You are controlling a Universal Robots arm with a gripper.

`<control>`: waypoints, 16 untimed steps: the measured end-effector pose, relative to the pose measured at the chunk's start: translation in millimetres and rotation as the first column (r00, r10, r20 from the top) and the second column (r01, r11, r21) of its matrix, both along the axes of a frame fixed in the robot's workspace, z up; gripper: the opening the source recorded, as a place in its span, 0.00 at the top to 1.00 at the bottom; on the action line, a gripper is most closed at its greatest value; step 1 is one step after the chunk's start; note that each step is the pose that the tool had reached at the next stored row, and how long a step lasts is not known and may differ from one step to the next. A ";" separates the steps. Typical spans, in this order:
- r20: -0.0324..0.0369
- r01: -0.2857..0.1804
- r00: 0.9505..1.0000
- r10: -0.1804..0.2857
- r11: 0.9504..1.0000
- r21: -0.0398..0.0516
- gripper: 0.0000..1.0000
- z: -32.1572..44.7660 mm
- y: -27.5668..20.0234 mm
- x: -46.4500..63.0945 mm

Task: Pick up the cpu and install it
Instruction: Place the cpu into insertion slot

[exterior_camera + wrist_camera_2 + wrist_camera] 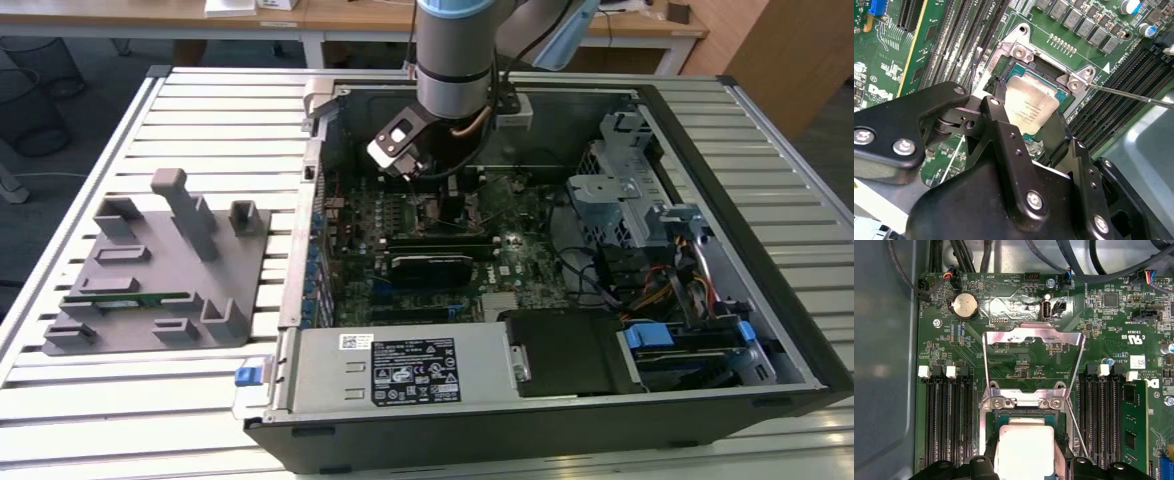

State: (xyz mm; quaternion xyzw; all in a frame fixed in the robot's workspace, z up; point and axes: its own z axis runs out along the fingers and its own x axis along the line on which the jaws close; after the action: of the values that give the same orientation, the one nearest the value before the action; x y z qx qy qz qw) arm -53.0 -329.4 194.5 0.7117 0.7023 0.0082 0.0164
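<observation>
Our gripper holds the cpu by two opposite edges, fingers drawn narrow against it. The chip lies in or just over the socket — we cannot tell whether it is fully seated. Beyond it the load plate stands open, and the lever runs near one finger. We judge that a slight tilt or offset here could bend socket pins — and a finger might snag the lever. Farther out, the case hems in the arm.
</observation>
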 end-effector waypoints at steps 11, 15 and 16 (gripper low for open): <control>0.001 -0.005 1.000 0.005 1.000 0.002 0.46 -1.0 0.5 0.9; 0.000 -0.005 1.000 0.005 1.000 0.000 0.40 0.0 0.1 0.6; 0.000 -0.005 1.000 0.005 1.000 0.000 0.40 0.6 0.0 0.6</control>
State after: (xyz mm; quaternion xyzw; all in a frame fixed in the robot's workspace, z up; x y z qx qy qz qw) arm -52.4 -329.4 195.2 0.7099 0.7041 0.0084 0.0163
